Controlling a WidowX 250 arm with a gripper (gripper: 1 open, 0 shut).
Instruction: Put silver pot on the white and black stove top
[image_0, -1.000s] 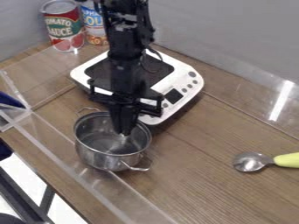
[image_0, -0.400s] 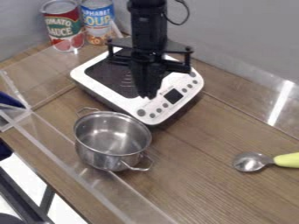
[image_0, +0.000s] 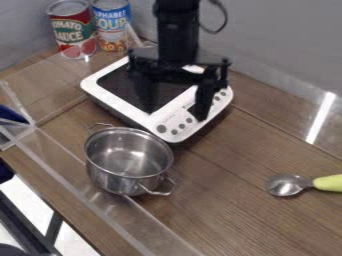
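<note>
A: Camera view first: where does the silver pot (image_0: 130, 162) sit?

B: Lower left of centre in the frame, upright on the wooden worktop (image_0: 254, 125), empty, one wire loop handle facing the bottom edge. It is just in front of the white and black stove top (image_0: 144, 93), not on it.

A: And the stove top?

B: Upper centre, set at an angle, its black glass toward the upper left and its button panel toward the lower right.

A: What about the gripper (image_0: 170, 84)?

B: It hangs over the stove top, pointing down, jaws spread wide with one finger to the left and one dark finger (image_0: 203, 96) to the right over the button panel. Nothing is between them, and it is clear of the pot.

A: Anything else?

B: Two food cans (image_0: 91, 28) stand in the upper left corner, behind the stove top. A metal spoon with a yellow-green handle (image_0: 303, 184) lies at the right edge, well apart from the pot. A clear plastic barrier (image_0: 60, 165) runs along the lower left.
</note>
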